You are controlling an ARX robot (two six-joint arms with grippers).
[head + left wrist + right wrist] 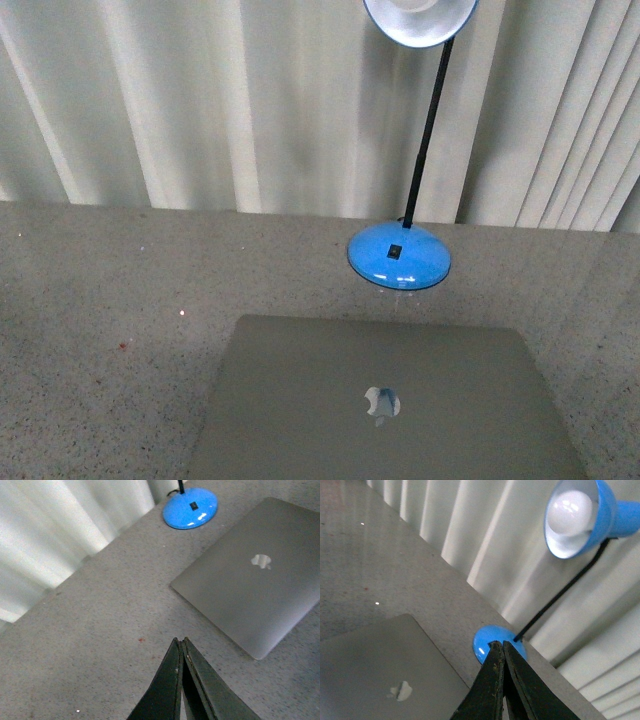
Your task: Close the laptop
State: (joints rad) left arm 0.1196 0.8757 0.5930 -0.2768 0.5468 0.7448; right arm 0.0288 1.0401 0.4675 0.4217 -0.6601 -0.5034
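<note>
The laptop lies flat on the speckled grey desk with its lid fully down. The plain grey lid faces up with the shiny apple logo showing, and its rear edge sits just in front of the round base of the blue desk lamp, close to it but not touching. The lamp's thin black stem rises from that base to a blue shade with a white bulb, in front of the pale pleated curtain. Neither arm shows in the front view. In the left wrist view the left gripper hangs above bare desk, well short of the lamp base and off to one side of the laptop. Its dark jaws are pressed together into a narrow point and touch nothing. In the right wrist view the right gripper is raised over the desk and aims toward the lamp base, with the laptop's lid off to one side. Its jaws are likewise pressed together and hold nothing.
</note>
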